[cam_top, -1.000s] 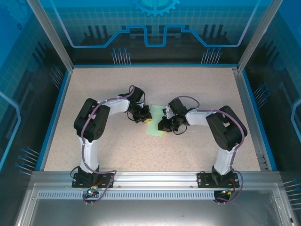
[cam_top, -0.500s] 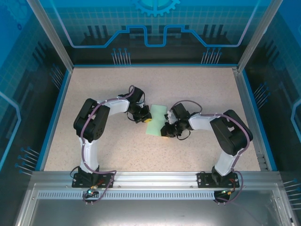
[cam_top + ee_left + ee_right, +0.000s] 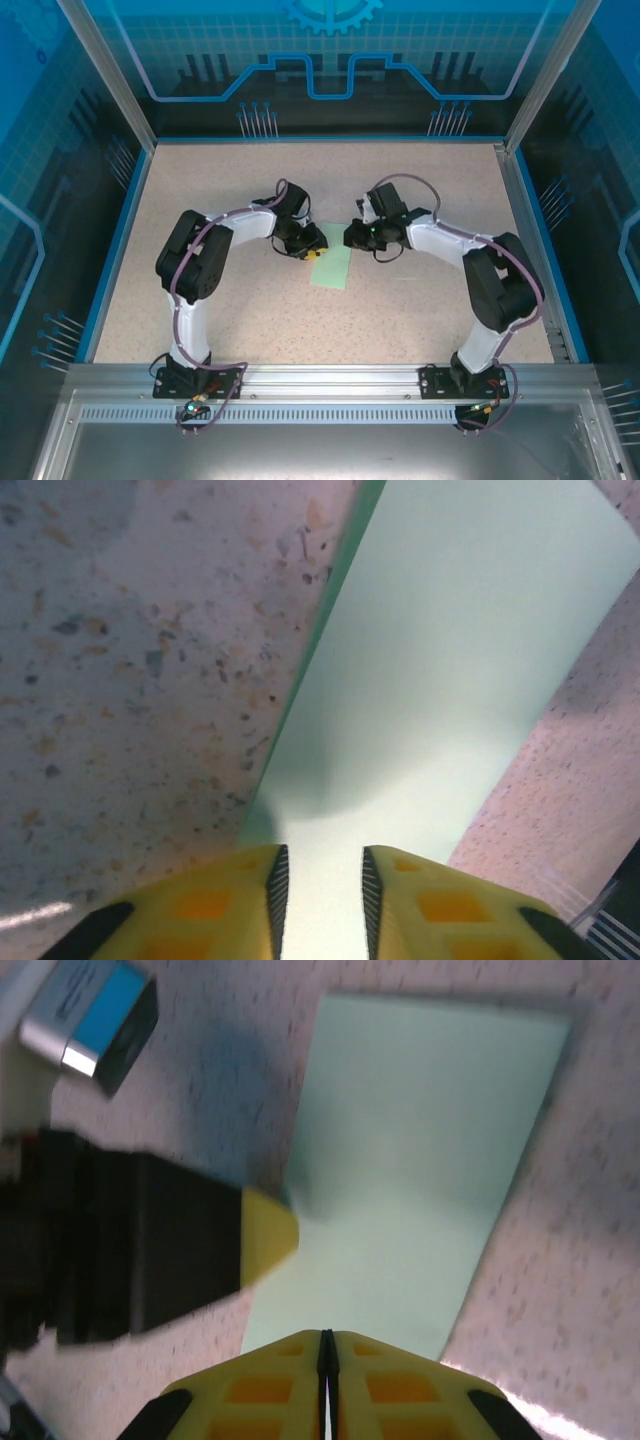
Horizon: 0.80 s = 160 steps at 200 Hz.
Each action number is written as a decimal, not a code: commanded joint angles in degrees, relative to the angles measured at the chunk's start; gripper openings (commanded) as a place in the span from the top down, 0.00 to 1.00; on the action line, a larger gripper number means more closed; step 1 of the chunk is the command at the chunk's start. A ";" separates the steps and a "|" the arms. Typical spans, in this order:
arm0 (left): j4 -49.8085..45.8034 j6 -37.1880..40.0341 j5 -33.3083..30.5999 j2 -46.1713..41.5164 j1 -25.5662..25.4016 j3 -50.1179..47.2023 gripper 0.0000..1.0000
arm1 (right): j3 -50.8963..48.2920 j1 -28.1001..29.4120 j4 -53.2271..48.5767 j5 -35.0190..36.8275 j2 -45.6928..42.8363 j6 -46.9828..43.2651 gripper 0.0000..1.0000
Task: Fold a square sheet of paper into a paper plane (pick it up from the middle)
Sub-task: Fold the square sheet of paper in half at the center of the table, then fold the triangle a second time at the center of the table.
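**Two grippers at the green sheet**

The thin, pale mint-green paper sheet (image 3: 332, 270), a narrow rectangle, lies flat on the speckled table (image 3: 250, 320). The left gripper (image 3: 320, 865) rests on its left edge, fingers narrowly parted. The right gripper (image 3: 326, 1348), at its far end, is pinched closed and empty.

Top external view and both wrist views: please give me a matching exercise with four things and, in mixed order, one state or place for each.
Things:
1. pale mint-green paper sheet
2. left gripper
3. right gripper
4. speckled beige table top

States or places:
A. yellow fingers shut together
B. lies under the sheet
C. a narrow flat rectangle
D. yellow fingers slightly apart

Pairs: 1-C, 2-D, 3-A, 4-B.
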 commanded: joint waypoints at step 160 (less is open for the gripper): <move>2.68 -8.71 0.62 -11.64 3.57 -12.22 0.46 | 22.09 -0.30 -10.22 -0.40 23.62 -7.79 0.81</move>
